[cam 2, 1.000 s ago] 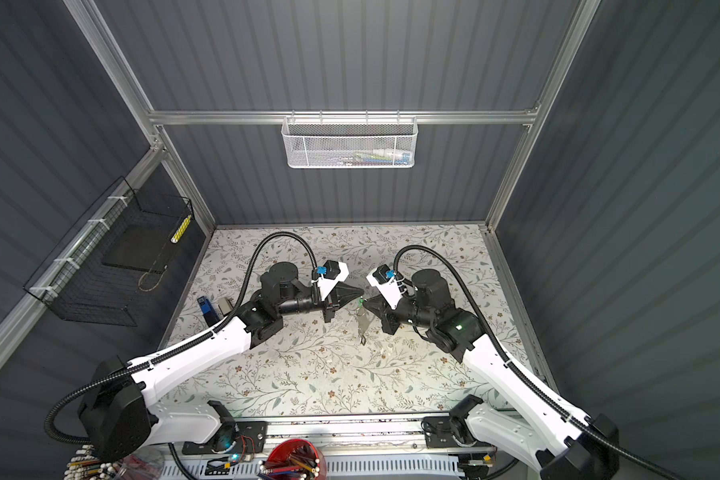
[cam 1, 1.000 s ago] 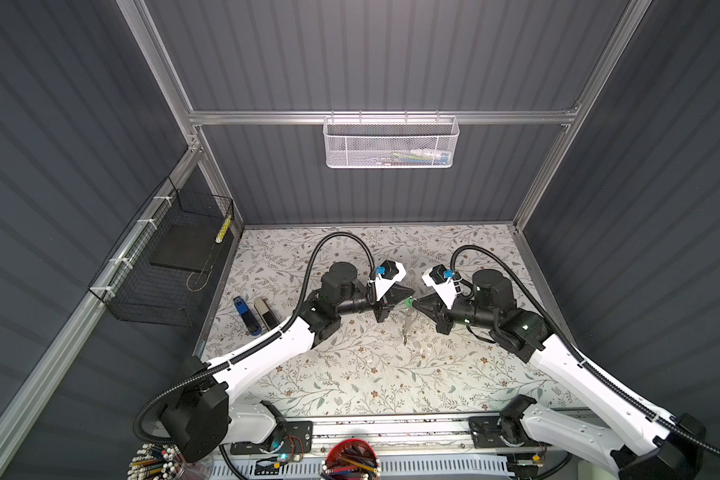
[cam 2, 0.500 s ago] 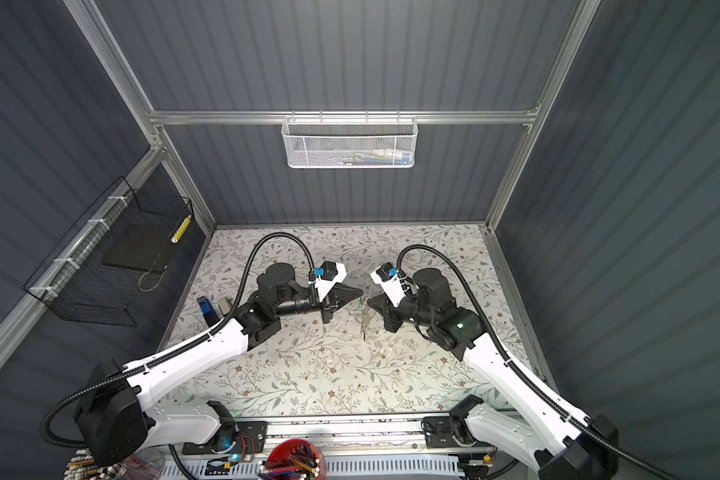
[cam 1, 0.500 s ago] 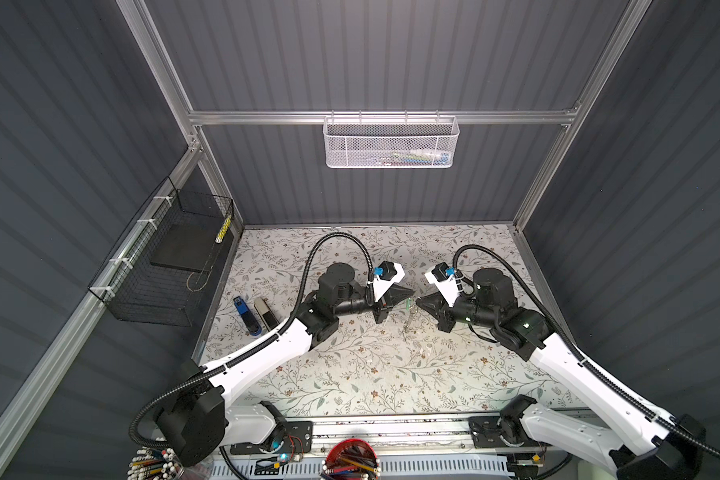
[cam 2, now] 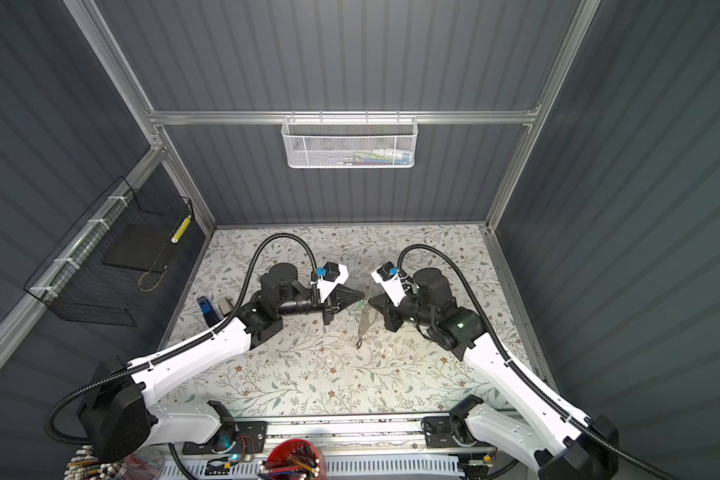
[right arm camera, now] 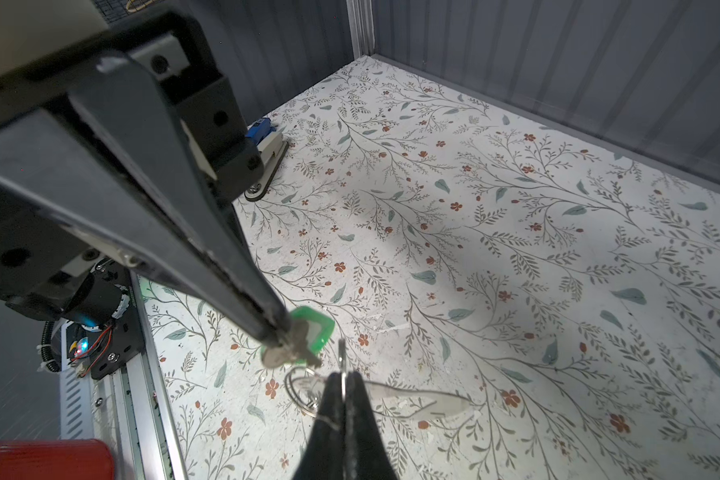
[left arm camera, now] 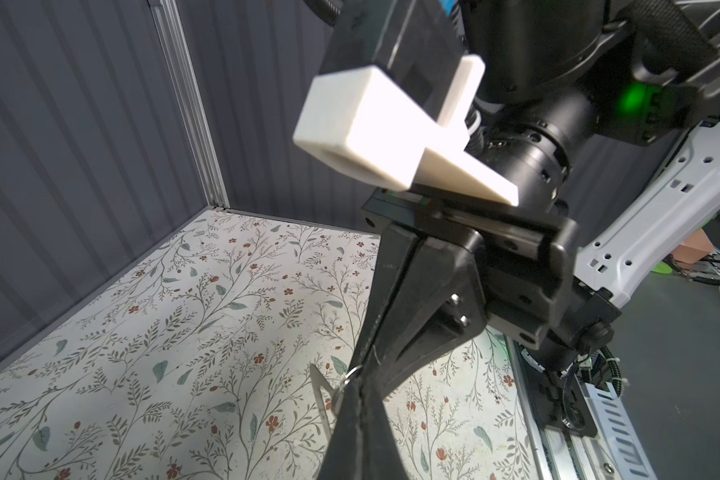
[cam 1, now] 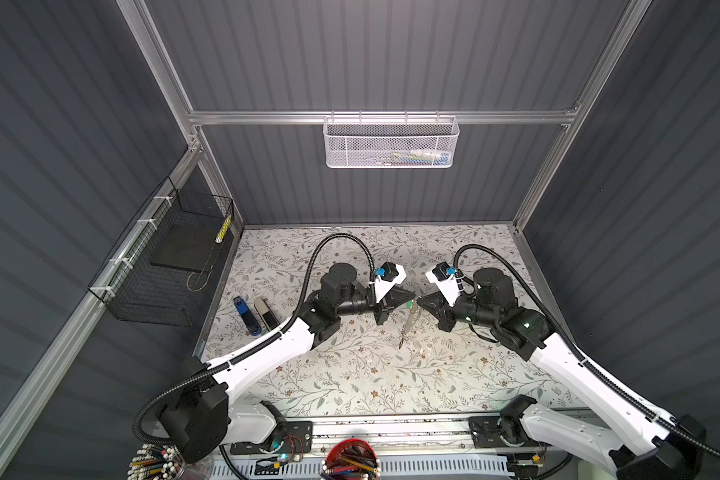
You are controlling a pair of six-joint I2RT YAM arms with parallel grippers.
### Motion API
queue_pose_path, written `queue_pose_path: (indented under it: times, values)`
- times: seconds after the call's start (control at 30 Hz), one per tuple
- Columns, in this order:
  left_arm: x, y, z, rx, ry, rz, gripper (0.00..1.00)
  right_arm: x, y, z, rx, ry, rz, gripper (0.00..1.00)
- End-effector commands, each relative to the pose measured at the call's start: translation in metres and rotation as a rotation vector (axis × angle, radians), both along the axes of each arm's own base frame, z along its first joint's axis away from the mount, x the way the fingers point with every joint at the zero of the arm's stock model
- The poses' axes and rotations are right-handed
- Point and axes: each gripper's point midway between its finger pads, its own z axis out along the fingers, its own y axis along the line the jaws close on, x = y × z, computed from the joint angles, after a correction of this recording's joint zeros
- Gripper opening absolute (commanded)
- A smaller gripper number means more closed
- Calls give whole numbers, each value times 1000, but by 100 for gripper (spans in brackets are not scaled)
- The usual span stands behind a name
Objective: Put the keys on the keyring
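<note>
My left gripper [cam 1: 412,296] [cam 2: 362,296] is shut on a small silver key [right arm camera: 284,355] with a green plastic tag [right arm camera: 314,330] [cam 1: 410,306]. Tip to tip with it, my right gripper [cam 1: 420,302] [right arm camera: 341,379] is shut on a thin metal loop [right arm camera: 304,390] of the keyring [right arm camera: 427,402]. On the keyring is a flat grey oblong piece that hangs below both tips over the middle of the floral table [cam 1: 407,328] [cam 2: 364,325]. In the left wrist view my left gripper [left arm camera: 352,388] meets the right fingers [left arm camera: 395,307], with a small ring [left arm camera: 351,371] between them.
A blue stapler [cam 1: 244,316] and a grey stapler [cam 1: 267,313] lie at the table's left edge. A black wire basket [cam 1: 171,266] hangs on the left wall and a white mesh basket [cam 1: 391,141] on the back wall. A red pencil cup [cam 1: 352,457] stands in front.
The two gripper tips drew slightly apart and have come close together again. Both stay shut, and the keyring still hangs under them.
</note>
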Motion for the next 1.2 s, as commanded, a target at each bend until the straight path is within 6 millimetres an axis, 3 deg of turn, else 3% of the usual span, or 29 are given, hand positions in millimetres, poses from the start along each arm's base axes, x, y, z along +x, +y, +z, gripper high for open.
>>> queue_pose_path:
  times: [0.0, 0.73, 1.17]
  values:
    - [-2, -5, 11, -32, -1, -23, 0, 1, 5, 26, 55, -54, 17, 0]
    - [5, -9, 12, -53, 11, 3, 0, -4, 12, 25, 83, -29, 63, 0]
    - [19, 1, 7, -18, 5, 117, 0, -8, 10, 24, 78, -35, 70, 0]
